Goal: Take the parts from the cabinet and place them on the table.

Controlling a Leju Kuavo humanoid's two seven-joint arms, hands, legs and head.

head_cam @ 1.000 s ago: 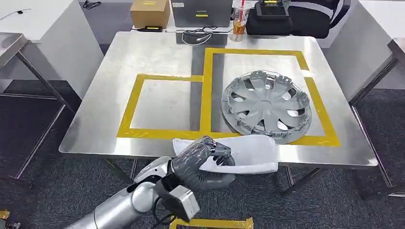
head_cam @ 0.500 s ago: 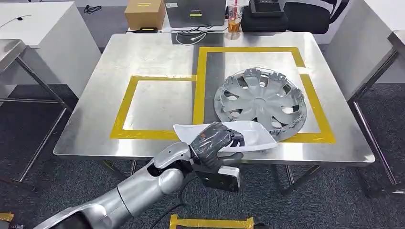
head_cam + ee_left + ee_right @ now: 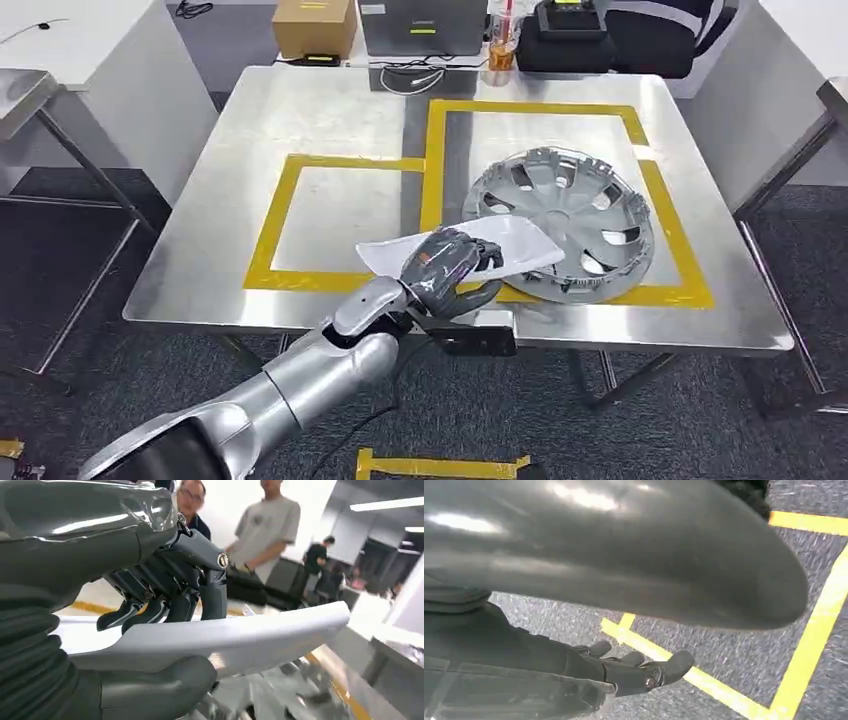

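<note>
Head view, left hand [image 3: 450, 270] gripping white part [image 3: 520, 243] (over table [image 3: 200, 260])

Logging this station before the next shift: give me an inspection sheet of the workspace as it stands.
Surface: steel table marked with yellow tape squares.
Job's things: grey hubcap lies in the right-hand square; white curved panel is held above the table's near edge.
Clutter: cardboard box, drink cup, black bag beyond the far edge.
Hands: left hand grips the panel; right hand hangs over the floor, holding nothing.
Cables: white cable at the far edge.
Surroundings: people standing nearby.
</note>
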